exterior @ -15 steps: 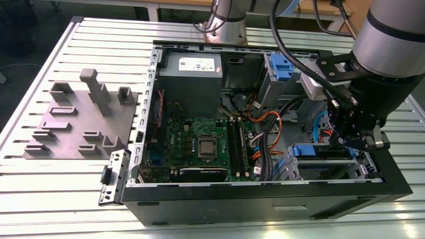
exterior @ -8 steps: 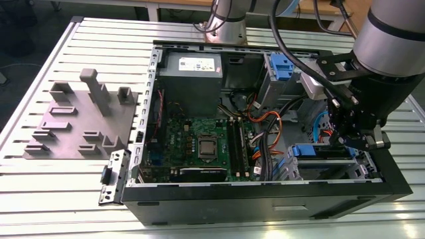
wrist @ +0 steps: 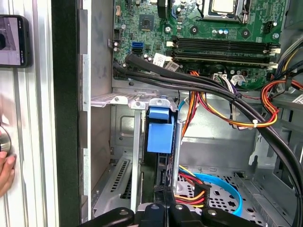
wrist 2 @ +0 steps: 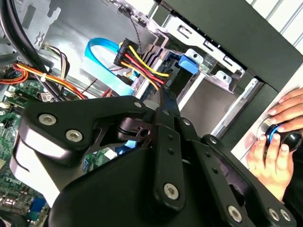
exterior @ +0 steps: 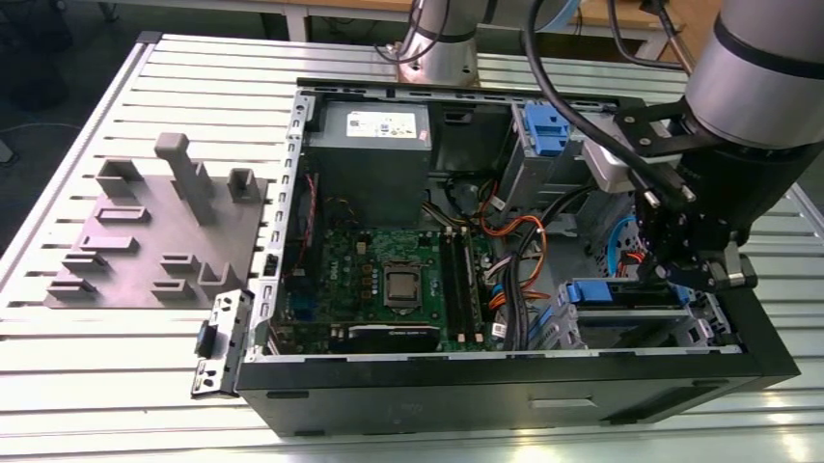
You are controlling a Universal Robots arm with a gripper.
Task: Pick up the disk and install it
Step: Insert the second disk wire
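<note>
The exterior view looks down from above and in front of the open computer case (exterior: 515,381), taking in the whole case on the slatted table (exterior: 77,367). Both wrist views sit close inside the case, sharing its drive bay (wrist: 158,137) (wrist 2: 189,64) and cables.

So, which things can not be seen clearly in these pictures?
- The disk: in the first wrist view it stands edge-on in the drive cage, so its label is hidden.
- The gripper: in the exterior view its fingertips are hard to make out at the drive cage.
- A person's hand: in the second wrist view, cut off by the picture's edge.
</note>
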